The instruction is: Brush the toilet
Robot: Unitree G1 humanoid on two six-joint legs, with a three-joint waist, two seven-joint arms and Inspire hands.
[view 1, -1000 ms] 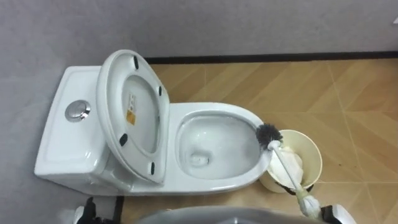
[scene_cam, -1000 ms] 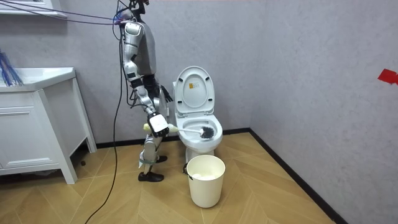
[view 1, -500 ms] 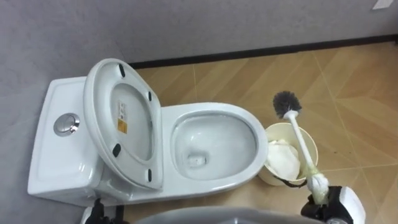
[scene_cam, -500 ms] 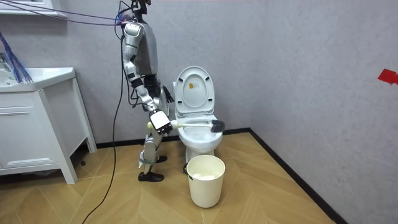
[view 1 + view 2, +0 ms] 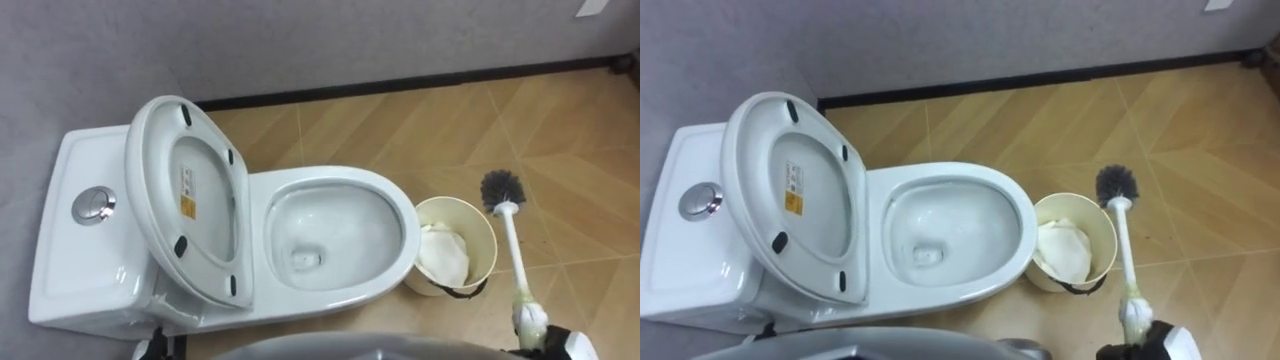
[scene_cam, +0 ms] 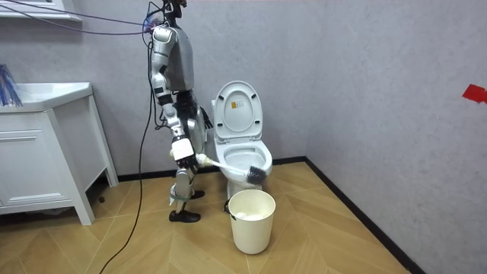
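Bin (image 5: 466,221): white bag (image 5: 443,256) inside | brush (image 5: 515,250): outside toilet bowl (image 5: 330,177), beside bin

Toilet: white ceramic toilet (image 5: 1008,268), seat raised.
Bin: round cream waste bin (image 5: 1077,198), beside bowl.
Brush: white-handled toilet brush (image 5: 1126,255), dark bristles over floor.

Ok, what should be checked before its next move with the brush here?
1. Seat raised off the bowl: ok.
2. Right hand gripping the toilet brush: ok.
3. Brush head above the bowl: not ok, it is outside the bowl, by the bin.
4. Bin out of the brush's way: not ok, it stands close beside the bowl on the brush's side.
5. Bowl clean: ok.
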